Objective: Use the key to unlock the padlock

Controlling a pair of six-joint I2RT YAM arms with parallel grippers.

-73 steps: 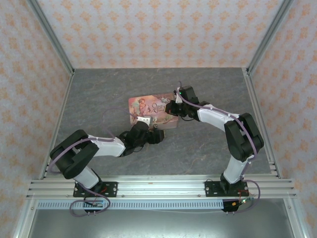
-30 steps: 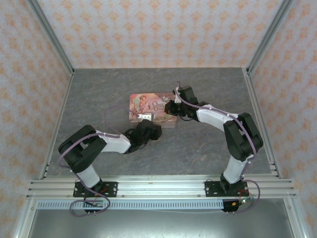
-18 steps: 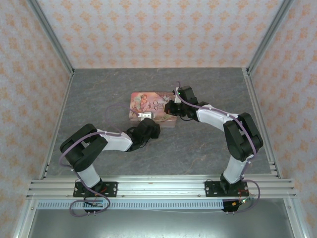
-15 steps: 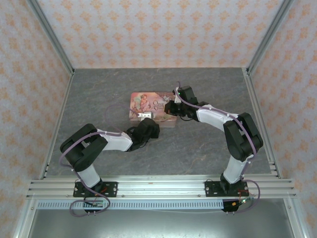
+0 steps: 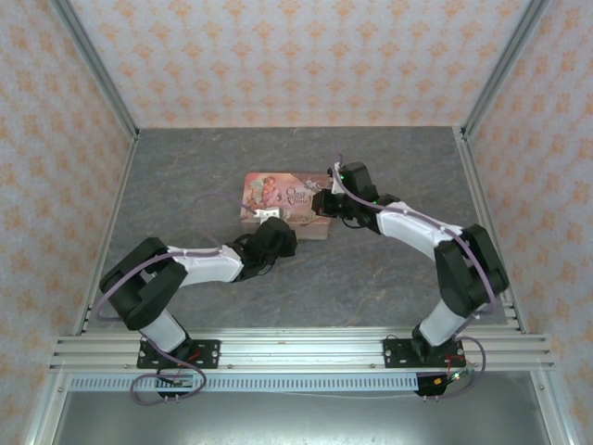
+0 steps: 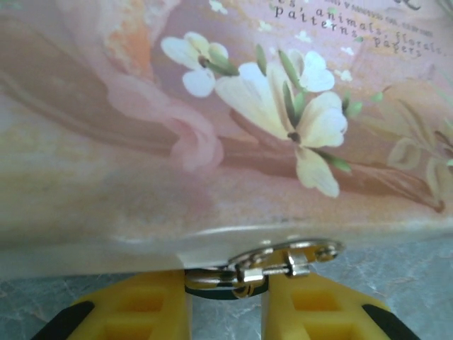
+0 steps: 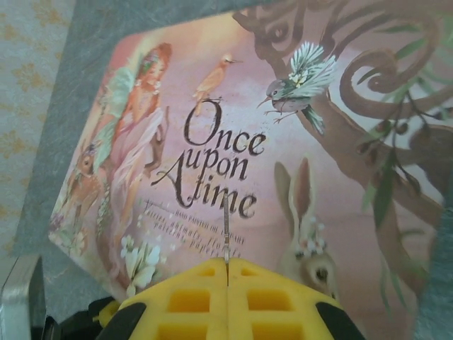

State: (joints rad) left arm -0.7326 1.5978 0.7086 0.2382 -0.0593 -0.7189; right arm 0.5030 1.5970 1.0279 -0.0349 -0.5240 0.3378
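Left arm, top view: stretched low over the bench (image 5: 185, 176), elbow folded back near its base, forearm angled up and right. Left gripper (image 5: 275, 234) set against the near long side of the pink illustrated tin (image 5: 278, 193).

Left wrist view: yellow fingers (image 6: 141, 312) drawn close, pinching the padlock (image 6: 226, 292) from both sides. Padlock low against the tin's near wall, just above the bench. Dark teal body mostly hidden between the fingers. Pale metal part (image 6: 283, 261) lying flat along the tin's lower edge, long axis running left to right across the view, extending right to above the right finger.

Right arm, top view: arched in from the right, elbow high, forearm sloping down and left. Right gripper (image 5: 324, 204) over the tin's right end.

Right wrist view: fingers (image 7: 184, 301) pressed together, a thin grey key (image 7: 225, 227) clamped in the seam, seen edge-on, pointing straight out over the tin's lid.
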